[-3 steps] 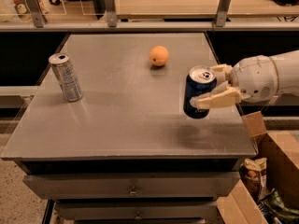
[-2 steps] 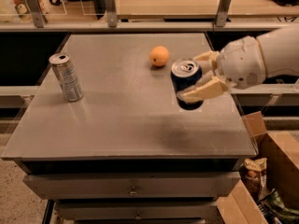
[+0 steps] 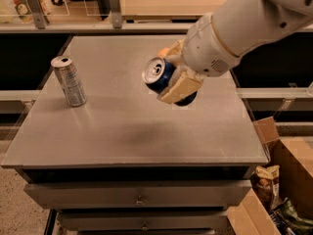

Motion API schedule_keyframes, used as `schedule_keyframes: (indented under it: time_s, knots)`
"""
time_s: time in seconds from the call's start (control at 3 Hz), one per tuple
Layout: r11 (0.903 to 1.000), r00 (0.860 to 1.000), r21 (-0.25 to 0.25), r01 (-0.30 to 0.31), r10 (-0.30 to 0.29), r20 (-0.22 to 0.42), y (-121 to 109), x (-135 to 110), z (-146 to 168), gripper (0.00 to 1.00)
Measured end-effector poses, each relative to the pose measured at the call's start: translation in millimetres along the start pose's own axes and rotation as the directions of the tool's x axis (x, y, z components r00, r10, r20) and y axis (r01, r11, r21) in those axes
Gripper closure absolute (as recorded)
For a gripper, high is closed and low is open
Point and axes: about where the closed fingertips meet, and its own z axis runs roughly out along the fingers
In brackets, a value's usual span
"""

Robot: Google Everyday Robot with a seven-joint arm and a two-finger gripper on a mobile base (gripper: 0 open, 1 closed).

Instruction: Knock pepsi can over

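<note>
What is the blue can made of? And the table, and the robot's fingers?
The pepsi can, held tilted in the gripper over the table, looks like thin metal, probably aluminium: shiny silver top, glossy blue side. The table looks like dull grey metal or laminate, with only soft sheen. The fingers look like matte beige plastic.

End effector gripping pepsi can hangs over table; silver can blocks left side.

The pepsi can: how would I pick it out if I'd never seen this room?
Find the grey table and the white robot arm reaching over it from the right. Its gripper is shut on the pepsi can, tilted mid-table. It is dark blue, unlike the slimmer silver-grey can standing upright at left.
</note>
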Motion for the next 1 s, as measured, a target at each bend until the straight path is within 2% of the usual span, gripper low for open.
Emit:
schedule_keyframes:
  time_s: [0.33, 0.67, 1.0]
  knots:
    - [0.9962, 0.984, -0.06, 0.063, -0.072, -0.161, -5.2, 17.2, 22.5, 1.0]
    - [0.9916, 0.945, -0.103, 0.078, -0.107, -0.31, -15.2, 62.5, 39.5, 1.0]
    - [0.9915, 0.893, -0.108, 0.073, -0.113, -0.435, -23.8, 103.5, 43.0, 1.0]
